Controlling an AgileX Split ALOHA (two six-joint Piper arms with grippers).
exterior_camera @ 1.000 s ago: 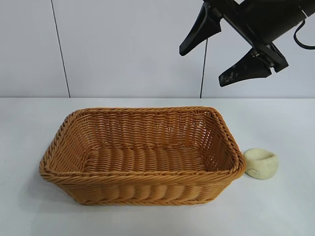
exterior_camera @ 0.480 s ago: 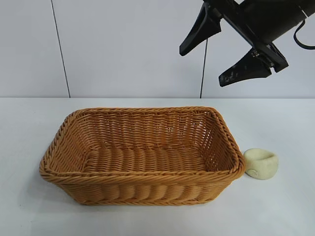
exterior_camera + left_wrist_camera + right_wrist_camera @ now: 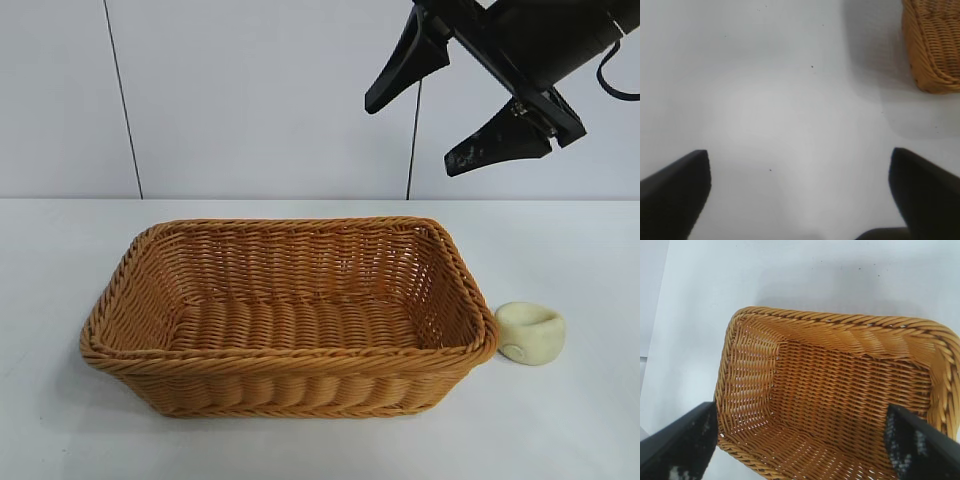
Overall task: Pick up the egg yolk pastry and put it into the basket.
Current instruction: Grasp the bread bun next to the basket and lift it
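The egg yolk pastry (image 3: 531, 332) lies on the white worktop (image 3: 580, 250) just beside the basket's (image 3: 290, 385) right-hand corner, seemingly touching the braided rim or a hair off it, and the basket holds nothing. In the exterior view the right gripper (image 3: 455, 125) hangs high over the basket's far right corner, its jaws spread wide and nothing between them, well above the pastry; the left arm does not show there. The left wrist view shows the left gripper (image 3: 799, 192) with jaws spread over bare worktop, one end of the basket off to the side, no pastry in sight. The right wrist view looks down into the empty basket between that arm's parted jaws; the pastry is outside this picture. I judge the task at its very start: the reach for the pastry is not yet made. The next move calls for the right gripper to come down and out past the rim, straddle the small soft lump without knocking the wicker, then close gently, since it looks easy to squash.
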